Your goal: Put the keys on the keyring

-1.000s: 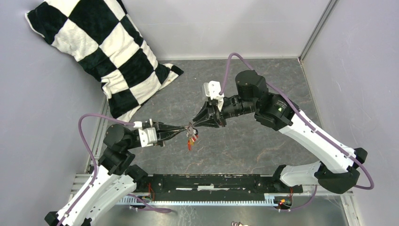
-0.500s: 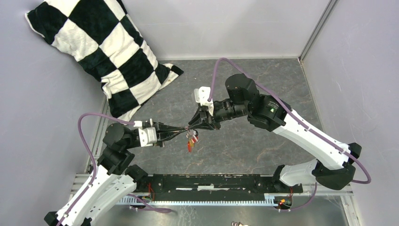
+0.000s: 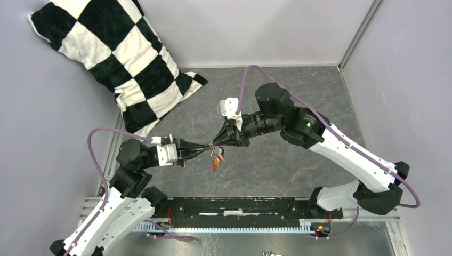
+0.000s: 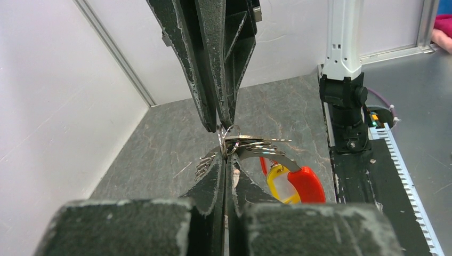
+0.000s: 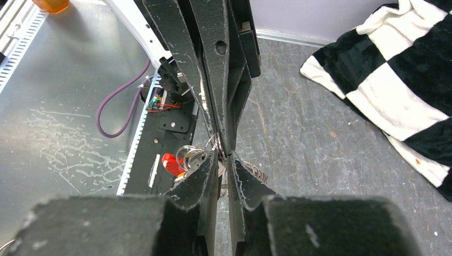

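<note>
Both grippers meet tip to tip above the middle of the floor. My left gripper [image 3: 212,146] is shut on the thin wire keyring [image 4: 229,136], held in the air. Several silvery keys [image 4: 261,143] fan out from the ring, and a red tag [image 4: 306,184] and a yellow tag [image 4: 279,183] hang under it. My right gripper [image 3: 218,143] comes from the opposite side, its jaws nearly closed on a flat silvery key at the ring [image 5: 212,143]. The bunch [image 5: 192,157] shows just below its fingertips. No black-headed key shows.
A black-and-white checked pillow [image 3: 114,58] leans in the far left corner. Grey walls close the cell on three sides. A black rail [image 3: 240,205] with a toothed metal strip runs along the near edge between the arm bases.
My right arm has swung left and closed in on the ring during the first half second, then stayed still. My left gripper and the hanging bunch have not moved.
</note>
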Motion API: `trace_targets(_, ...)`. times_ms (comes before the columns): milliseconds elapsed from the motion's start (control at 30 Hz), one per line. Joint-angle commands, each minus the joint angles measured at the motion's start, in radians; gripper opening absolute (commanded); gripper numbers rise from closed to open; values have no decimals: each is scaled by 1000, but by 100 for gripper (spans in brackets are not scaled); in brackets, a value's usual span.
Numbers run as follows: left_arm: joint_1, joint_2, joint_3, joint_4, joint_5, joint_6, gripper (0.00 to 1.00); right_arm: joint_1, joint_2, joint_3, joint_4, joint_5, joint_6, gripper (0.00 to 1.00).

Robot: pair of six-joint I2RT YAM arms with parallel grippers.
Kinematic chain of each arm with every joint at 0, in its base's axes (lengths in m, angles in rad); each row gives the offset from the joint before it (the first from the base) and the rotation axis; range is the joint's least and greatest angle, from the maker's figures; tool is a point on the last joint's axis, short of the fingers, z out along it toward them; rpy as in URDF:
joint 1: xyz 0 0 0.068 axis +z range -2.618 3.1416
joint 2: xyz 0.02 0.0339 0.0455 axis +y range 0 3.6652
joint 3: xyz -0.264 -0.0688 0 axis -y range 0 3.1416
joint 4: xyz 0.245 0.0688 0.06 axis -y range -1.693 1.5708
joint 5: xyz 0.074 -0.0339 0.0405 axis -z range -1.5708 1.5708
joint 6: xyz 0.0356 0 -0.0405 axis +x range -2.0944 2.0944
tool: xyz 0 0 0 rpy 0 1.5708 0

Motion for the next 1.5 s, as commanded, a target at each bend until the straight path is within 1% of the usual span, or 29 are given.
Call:
trace_targets(0, -3, -8, 44, 10, 29, -7, 2, 10, 13, 38, 39, -18, 19, 16)
trace_targets(200, -2, -12, 46, -2, 29, 0, 2, 17, 24, 40, 28, -14, 26, 16)
trace_targets(333, -2, -13, 47, -4, 28, 0, 2, 19, 28, 48, 30, -8, 30, 1)
trace_targets(467, -2, -9, 52, -4, 16, -1, 2, 17, 30, 52, 25, 12, 56, 0)
trace_targets(500, -3, -7, 54, -6, 6, -2, 5, 17, 30, 54, 25, 30, 69, 0)
trace_targets(533, -3, -4, 57, -11, -8, -2, 11, 18, 28, 57, 24, 49, 87, 0)
trace_targets(600, -2, 1, 65, -28, -42, 6, 18, 18, 23, 64, 21, 98, 113, 0)
trace_targets(633, -2, 1, 67, -36, -65, 8, 27, 17, 21, 73, 14, 133, 128, 0)
trace_targets(667, -3, -2, 68, -49, -96, 6, 41, 18, 19, 81, 3, 166, 137, 0)
trace_targets(700, -2, -7, 73, -65, -127, 8, 51, 18, 18, 89, -12, 197, 146, 0)
trace_targets(733, -2, -12, 78, -99, -150, 20, 56, 18, 17, 96, -25, 227, 151, 0)
trace_targets(767, -2, -21, 84, -131, -169, 30, 59, 17, 15, 99, -41, 248, 154, 0)
trace_targets(833, -2, -42, 95, -192, -193, 53, 61, 18, 13, 99, -66, 297, 157, 0)
trace_targets(933, -2, -72, 111, -283, -224, 93, 62, 18, 17, 98, -95, 328, 166, 0)
trace_targets(1067, -3, -84, 121, -312, -282, 88, 63, 19, 24, 92, -96, 356, 182, 0)
trace_targets(1167, -3, -64, 126, -293, -247, 56, 61, 21, 38, 100, -103, 404, 214, 0)
trace_targets(1267, -3, -7, 123, -285, -159, -6, 56, 33, 54, 105, -112, 424, 230, 0)
trace_targets(1367, -2, 32, 95, -242, -128, -69, 55, 44, 58, 94, -108, 450, 245, 0)
trace_targets(1467, -2, 47, 74, -202, -104, -78, 56, 53, 61, 77, -100, 493, 257, 0)
